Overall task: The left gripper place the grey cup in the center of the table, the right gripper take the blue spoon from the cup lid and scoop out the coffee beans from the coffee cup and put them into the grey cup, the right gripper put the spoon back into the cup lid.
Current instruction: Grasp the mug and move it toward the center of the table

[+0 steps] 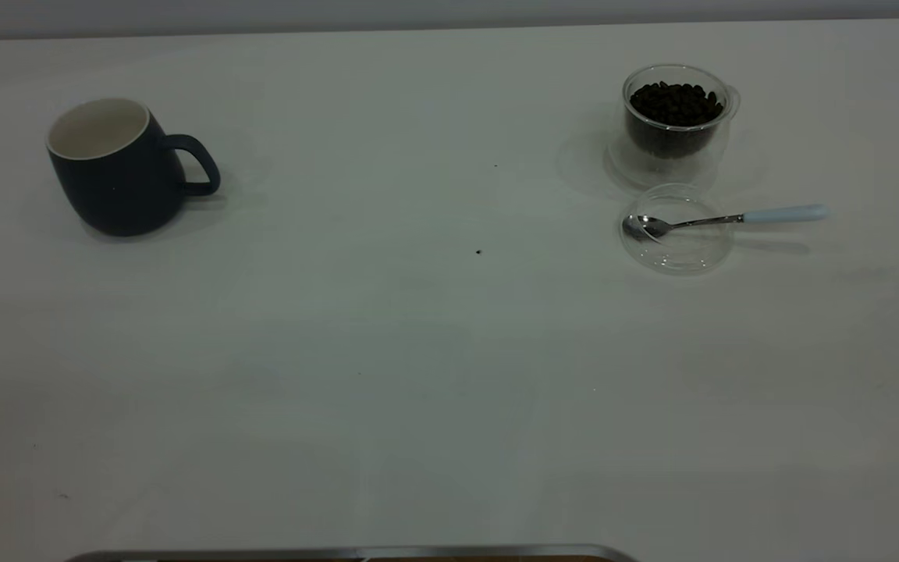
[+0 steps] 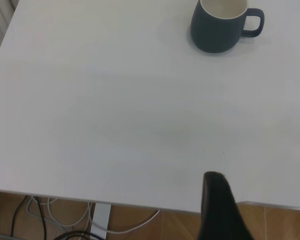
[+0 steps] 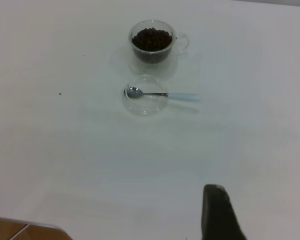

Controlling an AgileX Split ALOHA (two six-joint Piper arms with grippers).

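- The grey cup (image 1: 118, 168) stands upright at the far left of the white counter (image 1: 418, 351), its handle toward the centre; its inside is pale.
- At the far right, the glass coffee cup (image 1: 676, 117) holds dark coffee beans (image 1: 676, 103).
- Just in front lies the clear cup lid (image 1: 677, 238), with the blue spoon (image 1: 730, 219) resting across it, bowl inside, blue handle jutting right.
- Left gripper (image 2: 225, 215) and right gripper (image 3: 225, 212) hang back from the objects; the left's jaws stand open; how wide the right's stand cannot be told.

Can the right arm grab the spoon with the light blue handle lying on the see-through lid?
Probably yes. The blue-handled metal spoon rests with its bowl in the clear round lid, handle sticking out over bare table. Nothing lies between it and the right gripper.
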